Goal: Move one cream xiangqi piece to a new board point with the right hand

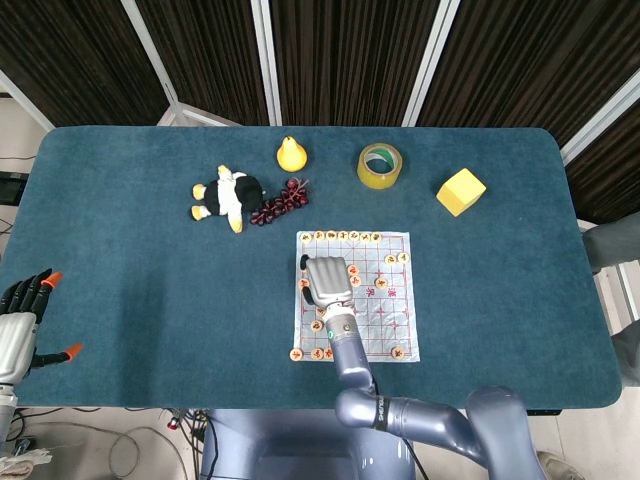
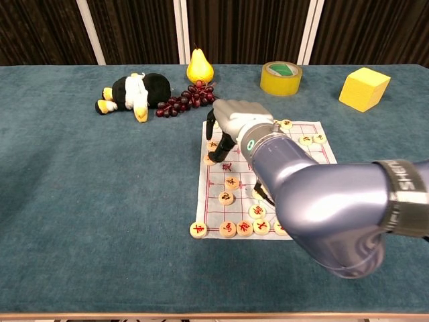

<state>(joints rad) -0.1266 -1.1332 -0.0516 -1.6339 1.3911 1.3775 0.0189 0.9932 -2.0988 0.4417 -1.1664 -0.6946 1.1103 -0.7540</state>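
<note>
The xiangqi board (image 1: 390, 300) (image 2: 315, 157) is a white cloth sheet with cream pieces along its edges and left half. My right hand (image 1: 326, 279) (image 2: 236, 119) hovers over the board's left side, its dark fingers (image 2: 214, 134) pointing down and apart. One cream piece (image 2: 210, 159) (image 1: 304, 283) lies on the left border line just below those fingers, free of them. More cream pieces (image 2: 228, 197) sit nearer me. My left hand (image 1: 20, 318) hangs off the table's left edge with fingers spread and nothing in it.
A plush penguin (image 2: 131, 89), dark grapes (image 2: 184, 102) and a yellow pear (image 2: 199, 66) lie beyond the board on the left. A yellow tape roll (image 2: 280, 78) and a yellow cube (image 2: 364, 88) stand at the back right.
</note>
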